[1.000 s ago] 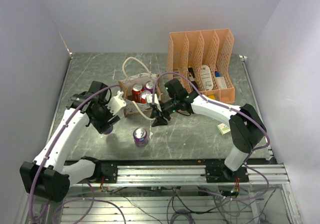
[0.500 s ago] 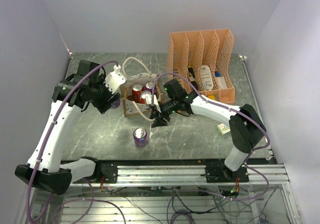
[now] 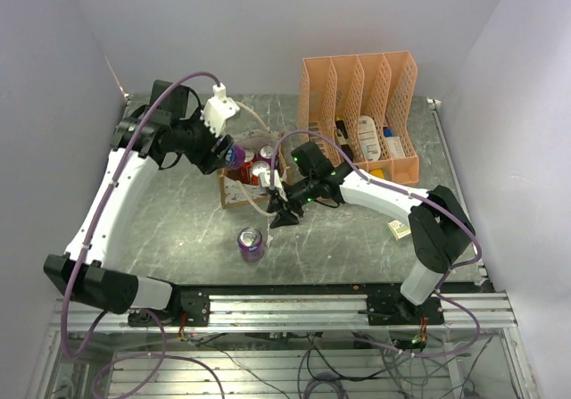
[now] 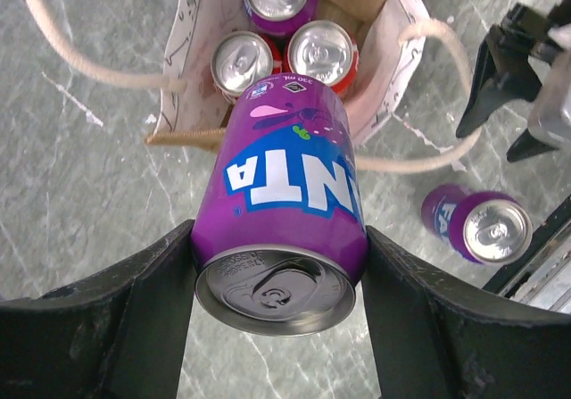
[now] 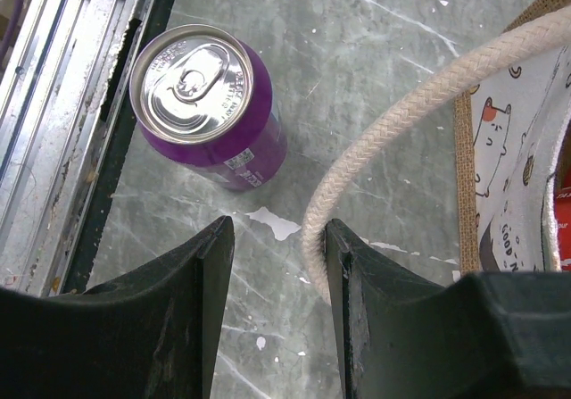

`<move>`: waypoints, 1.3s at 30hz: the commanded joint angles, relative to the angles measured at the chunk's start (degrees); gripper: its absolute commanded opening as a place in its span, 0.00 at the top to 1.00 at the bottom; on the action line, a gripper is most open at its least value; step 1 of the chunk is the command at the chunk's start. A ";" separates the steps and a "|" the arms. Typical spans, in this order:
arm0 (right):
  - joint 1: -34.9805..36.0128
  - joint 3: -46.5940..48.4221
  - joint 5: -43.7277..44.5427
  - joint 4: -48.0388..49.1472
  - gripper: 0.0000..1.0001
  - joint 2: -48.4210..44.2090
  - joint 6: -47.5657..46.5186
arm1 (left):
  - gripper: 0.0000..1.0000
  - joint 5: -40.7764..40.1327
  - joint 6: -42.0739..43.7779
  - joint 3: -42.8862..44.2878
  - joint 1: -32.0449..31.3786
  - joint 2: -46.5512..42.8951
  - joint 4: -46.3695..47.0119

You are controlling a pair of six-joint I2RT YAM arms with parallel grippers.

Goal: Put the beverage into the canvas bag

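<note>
Table (image 3: 169,220): canvas bag (image 3: 234,195) stands mid-table, mouth up, three cans (image 4: 321,51) already inside.
Left arm is nearer to task.
Left jaws: clamped on sides of purple beverage can (image 4: 290,176), held in air just above the bag's left-near rim.
Key relation: can's long axis runs out from jaws, slanted down toward bag mouth; free room looks to be near side of bag.
Right jaws: part open at near handle loop (image 5: 384,122), probably steadying the bag.
Second purple can (image 3: 251,243): upright on table, near side, apart from bag.

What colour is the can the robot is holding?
Purple can, white letters on blue; clearest in left wrist view.
</note>
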 commanded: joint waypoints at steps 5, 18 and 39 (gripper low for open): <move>0.63 0.86 -1.33 -2.24 0.55 -1.67 -0.22 | 0.93 3.80 -4.06 8.03 -2.03 7.36 7.46; 0.60 0.67 -0.81 -2.11 0.55 -2.31 -0.48 | 0.93 -7.20 -5.68 11.83 -6.71 15.23 0.61; 0.72 0.68 -0.85 -1.91 0.55 -2.04 -0.24 | 0.93 -16.69 -3.61 11.35 -7.54 19.83 -8.85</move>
